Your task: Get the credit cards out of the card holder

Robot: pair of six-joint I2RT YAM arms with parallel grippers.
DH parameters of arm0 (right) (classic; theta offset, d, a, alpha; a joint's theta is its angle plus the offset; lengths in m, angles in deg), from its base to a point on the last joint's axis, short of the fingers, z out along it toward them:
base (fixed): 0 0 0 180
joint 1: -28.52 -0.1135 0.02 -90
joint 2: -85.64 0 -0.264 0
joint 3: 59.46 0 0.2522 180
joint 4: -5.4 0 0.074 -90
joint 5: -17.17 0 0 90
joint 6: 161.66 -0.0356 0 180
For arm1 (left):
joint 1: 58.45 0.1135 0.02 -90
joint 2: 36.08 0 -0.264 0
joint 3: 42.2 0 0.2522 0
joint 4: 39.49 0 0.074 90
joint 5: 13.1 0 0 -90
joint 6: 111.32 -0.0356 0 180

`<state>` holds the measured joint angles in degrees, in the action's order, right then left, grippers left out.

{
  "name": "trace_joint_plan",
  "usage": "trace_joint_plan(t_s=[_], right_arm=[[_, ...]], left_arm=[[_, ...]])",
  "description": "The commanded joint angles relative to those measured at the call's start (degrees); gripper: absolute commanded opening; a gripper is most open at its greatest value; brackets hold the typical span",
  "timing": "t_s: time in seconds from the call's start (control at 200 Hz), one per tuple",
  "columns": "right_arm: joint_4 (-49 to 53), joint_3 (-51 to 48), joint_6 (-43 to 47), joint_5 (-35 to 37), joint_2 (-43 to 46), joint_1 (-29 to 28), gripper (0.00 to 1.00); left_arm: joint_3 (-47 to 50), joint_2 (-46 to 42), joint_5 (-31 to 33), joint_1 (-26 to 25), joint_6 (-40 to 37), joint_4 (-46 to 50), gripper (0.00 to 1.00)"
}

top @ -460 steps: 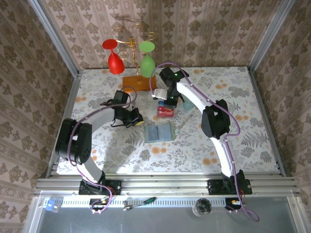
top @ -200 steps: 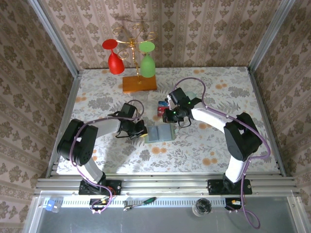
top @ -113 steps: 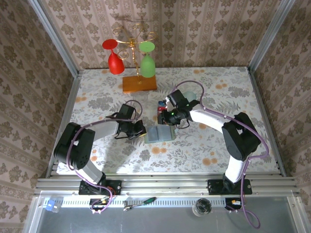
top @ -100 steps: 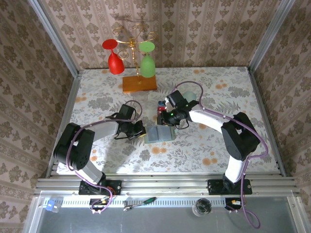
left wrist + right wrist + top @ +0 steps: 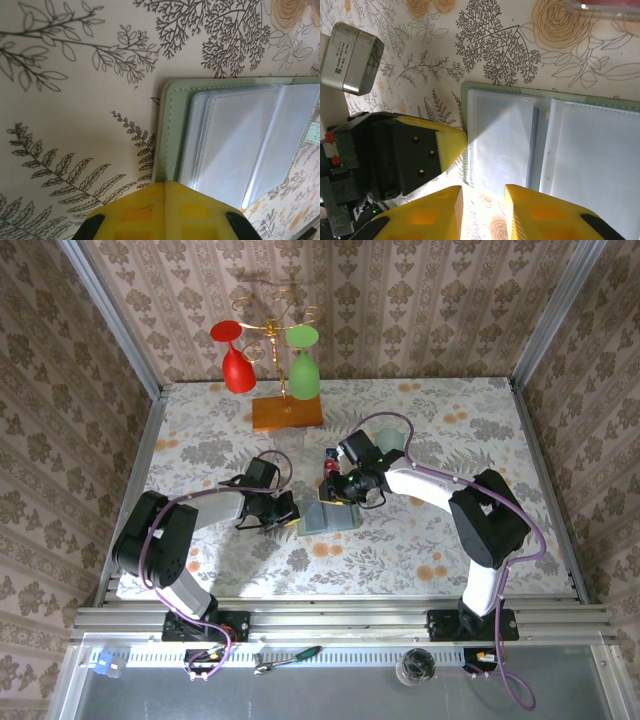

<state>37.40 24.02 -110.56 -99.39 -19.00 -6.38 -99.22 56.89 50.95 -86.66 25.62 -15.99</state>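
The card holder (image 5: 328,516) lies open and flat on the table, pale blue-grey inside with clear sleeves (image 5: 240,140). My left gripper (image 5: 288,510) is shut, and its yellow fingertips (image 5: 165,192) touch the holder's left edge (image 5: 172,130). Above the left panel (image 5: 502,140) my right gripper (image 5: 338,492) hangs open, fingers (image 5: 512,200) apart with nothing between them. The left gripper's yellow finger (image 5: 449,145) also appears there, against the holder's rim. Red and blue credit cards (image 5: 328,461) lie just beyond the holder, partly hidden by the right arm.
An orange-brown wooden slab (image 5: 287,412) at the back carries a gold stand with a red glass (image 5: 237,365) and a green glass (image 5: 304,368). A pale clear object (image 5: 392,440) sits behind the right arm. The floral table (image 5: 450,530) stretches to the right.
The right gripper came from over the cards down to the holder and crept left over its left panel. The left gripper slid to the holder's left edge.
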Motion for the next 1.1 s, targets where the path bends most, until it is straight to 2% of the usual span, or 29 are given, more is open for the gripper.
trace_joint_plan(t_s=[0.0,0.475,1.095], right_arm=[[-2.8,-1.1,-3.4,-2.7,-1.5,-0.7,0.3],[-5.2,-0.7,-5.6,-5.3,-6.1,-0.8,0.33],[-3.2,1.0,-4.4,-5.6,-8.4,-1.2,0.34]], left_arm=[[-0.4,0.7,1.1,-0.4,0.8,-0.5,0.0],[-0.8,2.5,0.7,-0.5,1.5,-2.6,0.0],[-1.4,3.3,0.9,-0.6,1.2,-1.5,0.0]])
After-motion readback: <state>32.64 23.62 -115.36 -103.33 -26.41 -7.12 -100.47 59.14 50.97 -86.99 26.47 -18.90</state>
